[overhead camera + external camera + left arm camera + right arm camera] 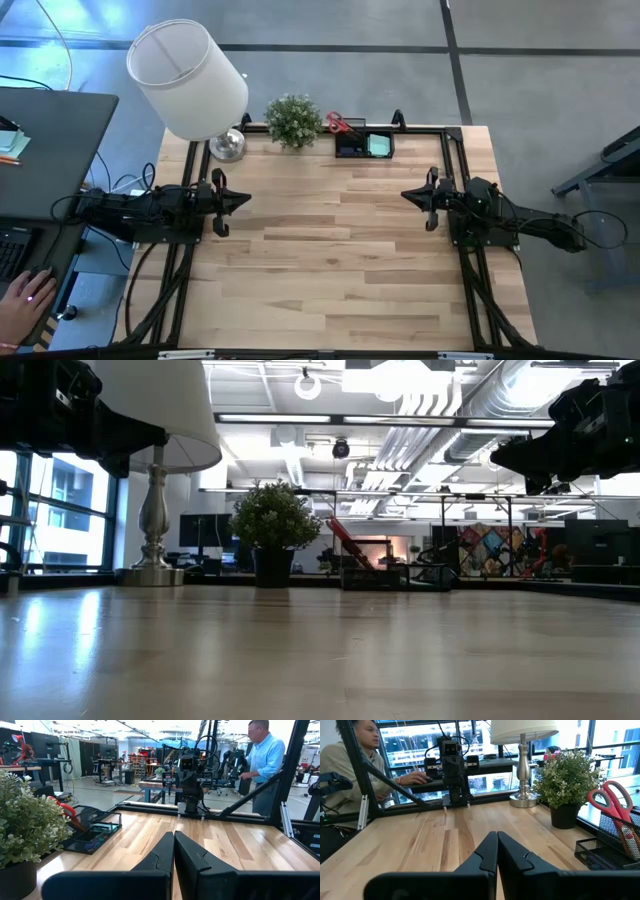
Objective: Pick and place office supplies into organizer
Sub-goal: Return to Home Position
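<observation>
Now the organizer (362,130), with scissors (340,124) inside, is found at the table's (330,270) far edge. The left gripper (240,200) and right gripper (408,196) are closed tight at opposite sides, bare wood between.

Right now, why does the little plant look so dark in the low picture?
In the low view, bright ceiling lights shine behind the plant, so it shows as a dark shape, and the table gleams with their glare; in the high view, light falls from above, so its leaves look green.
</observation>
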Controlling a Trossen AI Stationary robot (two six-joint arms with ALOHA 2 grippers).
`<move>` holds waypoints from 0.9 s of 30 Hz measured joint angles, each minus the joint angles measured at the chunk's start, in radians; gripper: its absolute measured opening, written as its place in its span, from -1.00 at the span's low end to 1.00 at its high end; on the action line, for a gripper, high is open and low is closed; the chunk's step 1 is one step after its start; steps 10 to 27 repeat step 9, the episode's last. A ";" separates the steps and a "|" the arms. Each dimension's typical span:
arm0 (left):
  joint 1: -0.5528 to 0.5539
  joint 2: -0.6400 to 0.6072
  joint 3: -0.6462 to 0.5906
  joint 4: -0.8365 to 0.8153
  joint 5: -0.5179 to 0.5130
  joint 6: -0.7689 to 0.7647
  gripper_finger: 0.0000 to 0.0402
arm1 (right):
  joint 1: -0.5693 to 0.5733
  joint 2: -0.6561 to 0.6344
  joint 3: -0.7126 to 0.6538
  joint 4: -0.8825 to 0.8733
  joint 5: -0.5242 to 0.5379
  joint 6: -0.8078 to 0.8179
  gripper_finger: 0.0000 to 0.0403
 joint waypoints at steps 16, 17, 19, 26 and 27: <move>0.000 0.000 0.000 0.000 0.000 0.000 -1.00 | 0.000 0.000 0.000 0.000 -0.007 0.000 -1.00; 0.000 0.000 0.000 0.000 0.000 0.000 -1.00 | 0.000 0.000 0.000 0.000 -0.007 0.000 -1.00; 0.000 0.000 0.000 0.000 0.000 0.000 -1.00 | 0.000 0.000 0.000 0.000 -0.007 0.000 -1.00; 0.000 0.000 0.000 0.000 0.000 0.000 -1.00 | 0.000 0.000 0.000 0.000 -0.007 0.000 -1.00; 0.000 0.000 0.000 0.000 0.000 0.000 -1.00 | 0.000 0.000 0.000 0.000 -0.007 0.000 -1.00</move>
